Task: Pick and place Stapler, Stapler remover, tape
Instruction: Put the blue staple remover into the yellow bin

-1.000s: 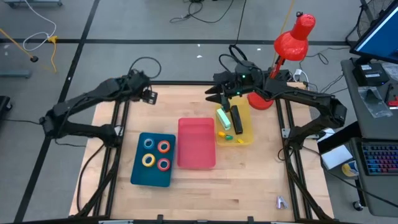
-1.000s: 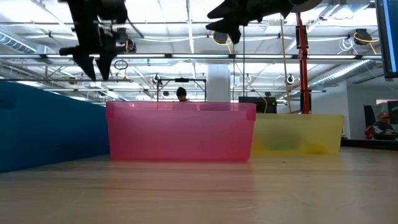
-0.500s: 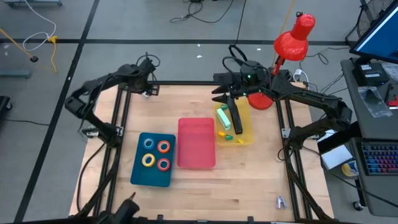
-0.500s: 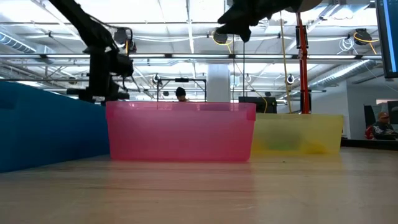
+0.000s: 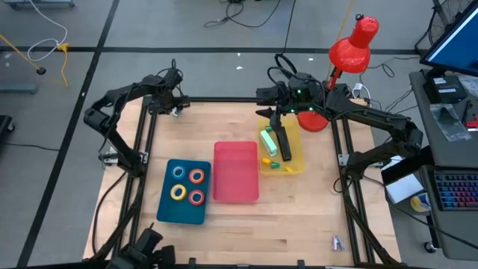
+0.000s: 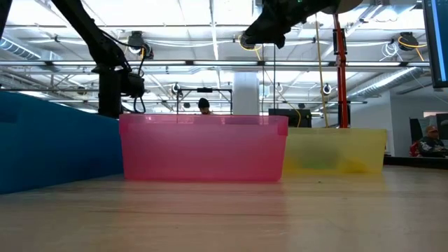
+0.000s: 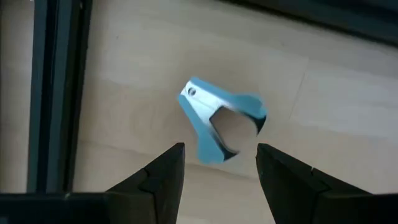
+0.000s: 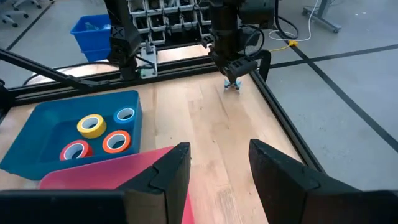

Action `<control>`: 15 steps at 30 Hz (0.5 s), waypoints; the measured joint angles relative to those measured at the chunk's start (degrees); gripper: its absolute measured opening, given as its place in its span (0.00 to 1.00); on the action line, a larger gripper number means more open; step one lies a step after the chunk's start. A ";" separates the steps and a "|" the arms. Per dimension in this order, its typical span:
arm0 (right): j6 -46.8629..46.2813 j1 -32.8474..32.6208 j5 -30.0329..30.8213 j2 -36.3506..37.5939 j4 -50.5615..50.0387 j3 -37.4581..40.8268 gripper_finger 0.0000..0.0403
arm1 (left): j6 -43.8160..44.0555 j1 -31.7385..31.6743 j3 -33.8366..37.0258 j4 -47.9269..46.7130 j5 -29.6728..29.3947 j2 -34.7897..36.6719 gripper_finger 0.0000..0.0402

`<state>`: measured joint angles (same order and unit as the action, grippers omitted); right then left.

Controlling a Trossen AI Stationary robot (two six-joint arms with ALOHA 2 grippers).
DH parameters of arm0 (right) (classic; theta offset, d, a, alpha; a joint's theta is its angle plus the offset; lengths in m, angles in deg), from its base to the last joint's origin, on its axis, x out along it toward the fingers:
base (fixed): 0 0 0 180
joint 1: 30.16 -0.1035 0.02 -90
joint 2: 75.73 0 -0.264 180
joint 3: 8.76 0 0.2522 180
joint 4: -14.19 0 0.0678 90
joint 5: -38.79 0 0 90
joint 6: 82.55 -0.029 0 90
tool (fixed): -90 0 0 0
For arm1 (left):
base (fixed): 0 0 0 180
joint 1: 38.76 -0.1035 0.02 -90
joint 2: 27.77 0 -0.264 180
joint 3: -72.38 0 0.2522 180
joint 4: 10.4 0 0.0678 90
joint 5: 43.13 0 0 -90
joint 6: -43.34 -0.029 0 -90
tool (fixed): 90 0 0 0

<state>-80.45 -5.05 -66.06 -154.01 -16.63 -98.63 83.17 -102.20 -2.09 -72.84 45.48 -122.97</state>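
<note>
I see the stapler remover (image 7: pixel 221 121), a small light-blue claw, lying on the bare wood at the tabletop's far left corner, close to the dark frame rail (image 7: pixel 53 93) that runs along that edge. My left gripper (image 7: pixel 221 163) hangs directly above it with its fingers spread, one to each side of the remover and not touching it; in the right wrist view the same gripper (image 8: pixel 235 67) stands over the little blue piece (image 8: pixel 232 85) near the corner, and from overhead it sits at the far left corner (image 5: pixel 173 104). The four tape rolls lie together in the blue tray (image 5: pixel 166 211) toward the tabletop's near left: blue roll (image 5: pixel 178 172) and orange roll (image 5: pixel 196 176) on the far side, yellow roll (image 5: pixel 178 192) and red roll (image 5: pixel 196 197) on the near side, all flat and apart from each other. The pink tray (image 5: pixel 235 173) stands just beside the blue one at the middle of the tabletop. Next to it on the right is the yellow tray (image 5: pixel 296 161), holding a dark stapler (image 5: pixel 284 143) lying lengthwise, a green stapler (image 5: pixel 268 143) beside it, and some small yellow and green bits near the tray's front edge. My right gripper (image 5: pixel 269 116) hovers above the far end of the yellow tray, and its fingers (image 8: pixel 161 180) are spread with nothing between them. The red lamp (image 5: pixel 351 46) rises from the tabletop's far right corner.
</note>
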 joint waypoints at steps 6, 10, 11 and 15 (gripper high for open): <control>0.33 0.00 0.02 0.00 0.02 0.02 0.39 | 2.25 -0.77 0.00 0.80 0.24 0.00 0.50; 0.55 0.00 0.02 0.00 0.00 0.02 0.39 | 3.09 -0.67 0.00 0.78 0.09 0.00 0.50; 0.57 0.00 0.02 0.00 0.00 0.01 0.39 | 3.46 -0.69 0.00 0.80 0.07 0.00 0.50; 1.37 0.00 0.01 0.00 0.00 0.02 0.39 | 4.34 -0.71 0.32 1.02 -0.18 -0.02 0.50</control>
<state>-79.08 -5.05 -66.05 -154.01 -16.63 -98.61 87.50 -102.92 -1.77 -71.82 45.30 -122.99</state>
